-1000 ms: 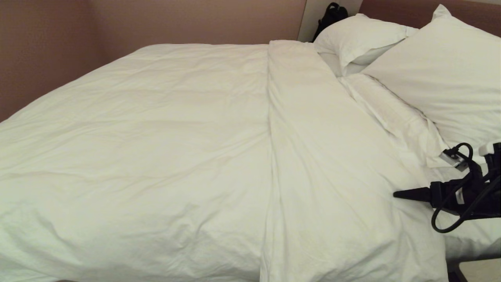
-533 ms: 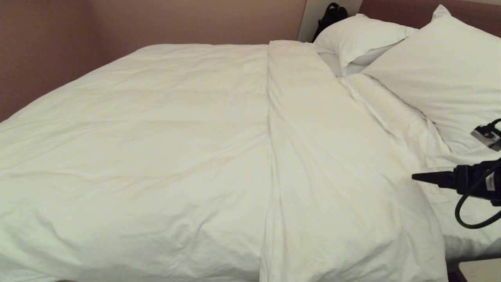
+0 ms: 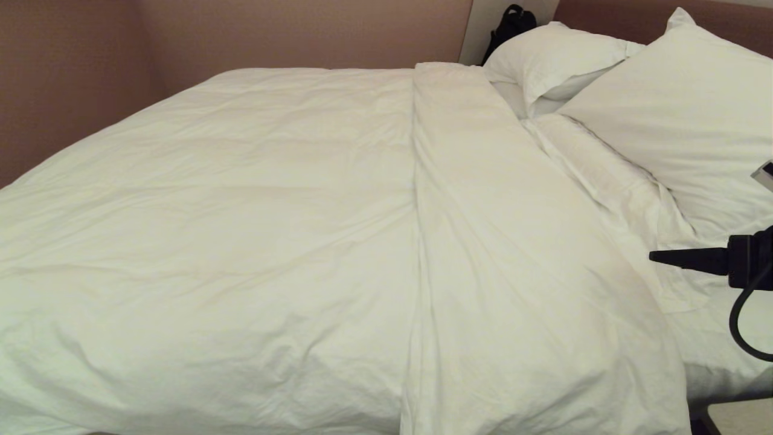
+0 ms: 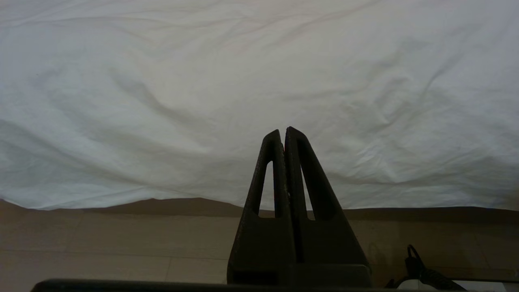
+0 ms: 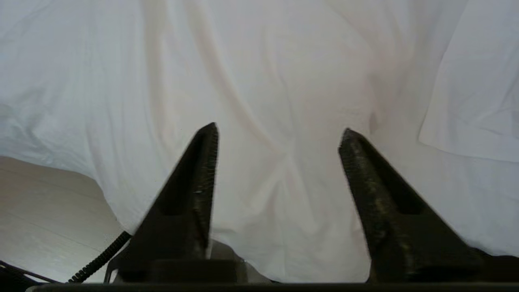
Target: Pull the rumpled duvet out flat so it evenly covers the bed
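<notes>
The white duvet lies spread over the bed, with a folded-back band running from the far side to the near edge. My right gripper hovers at the right edge of the head view, beside the duvet's turned-down corner and below the pillows. In the right wrist view the right gripper is open with nothing between its fingers and creased duvet beneath. My left gripper is shut and empty, pointing at the duvet's hanging side low near the floor. It is outside the head view.
Two plump white pillows lean at the headboard. A black bag sits behind the far pillow. Pinkish-brown walls close in the far side and left. Pale floor shows beneath the duvet's hem.
My right gripper has drawn back off the duvet, moving to the right and toward the pillows. The duvet and left arm have not moved.
</notes>
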{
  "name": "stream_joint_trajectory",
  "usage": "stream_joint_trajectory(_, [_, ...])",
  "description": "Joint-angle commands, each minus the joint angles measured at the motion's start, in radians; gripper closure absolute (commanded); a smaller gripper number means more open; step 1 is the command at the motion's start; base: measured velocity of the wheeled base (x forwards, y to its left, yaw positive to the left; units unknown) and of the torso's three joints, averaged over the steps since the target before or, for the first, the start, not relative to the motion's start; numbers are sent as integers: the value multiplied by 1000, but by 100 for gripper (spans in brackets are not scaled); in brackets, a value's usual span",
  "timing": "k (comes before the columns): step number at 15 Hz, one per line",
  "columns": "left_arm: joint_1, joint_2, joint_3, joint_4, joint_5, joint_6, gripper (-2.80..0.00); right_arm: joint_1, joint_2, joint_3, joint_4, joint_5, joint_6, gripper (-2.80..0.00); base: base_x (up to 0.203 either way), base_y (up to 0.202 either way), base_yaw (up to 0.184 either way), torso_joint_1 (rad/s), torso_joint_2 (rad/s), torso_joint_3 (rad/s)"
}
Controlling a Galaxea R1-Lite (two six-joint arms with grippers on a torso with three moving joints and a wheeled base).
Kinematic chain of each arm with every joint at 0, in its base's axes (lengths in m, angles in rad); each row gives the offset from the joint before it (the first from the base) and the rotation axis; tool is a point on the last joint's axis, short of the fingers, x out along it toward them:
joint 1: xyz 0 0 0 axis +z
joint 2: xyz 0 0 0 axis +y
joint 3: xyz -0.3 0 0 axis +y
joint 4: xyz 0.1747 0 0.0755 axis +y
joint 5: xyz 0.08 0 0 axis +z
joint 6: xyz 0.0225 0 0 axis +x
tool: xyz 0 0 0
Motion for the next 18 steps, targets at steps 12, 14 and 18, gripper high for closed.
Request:
stream_joint_trajectory(12, [1, 0, 0, 0, 0, 0, 0, 67, -120, 69, 4, -2, 51, 0, 0, 0, 0, 0, 0, 0])
stream_joint_trajectory(14, [1, 0, 0, 0, 0, 0, 0, 67, -199, 92, 29, -2, 50, 0, 0, 0, 0, 0, 0, 0])
stream_joint_trajectory(18, [1, 0, 0, 0, 0, 0, 0, 67, -395, 168, 69, -2, 49, 0, 0, 0, 0, 0, 0, 0])
